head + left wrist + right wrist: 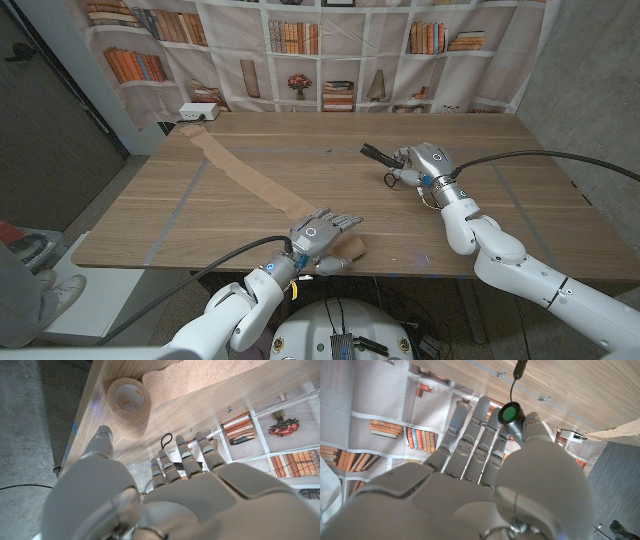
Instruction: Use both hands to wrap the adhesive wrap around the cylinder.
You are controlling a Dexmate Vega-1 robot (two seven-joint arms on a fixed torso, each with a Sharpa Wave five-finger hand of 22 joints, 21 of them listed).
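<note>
A long tan strip of adhesive wrap (240,175) lies unrolled across the table, from the far left corner to its roll (350,250) at the near edge. The roll (127,402) lies on its side, and the strip (200,380) leads away from it. My left hand (320,236) is just above the roll's end of the strip, fingers spread, with nothing in it; its thumb (102,437) points toward the roll. My right hand (428,165) holds a black cylinder (380,153) off the table at mid right. The cylinder's green end (509,414) sits between thumb and fingers, and a cord loop (392,180) hangs from it.
A white box (195,114) sits at the table's far left corner, by the strip's far end. A bookshelf-print curtain (300,50) hangs behind the table. A person's leg and shoe (45,285) show on the floor at the left, below the table's near edge (150,266).
</note>
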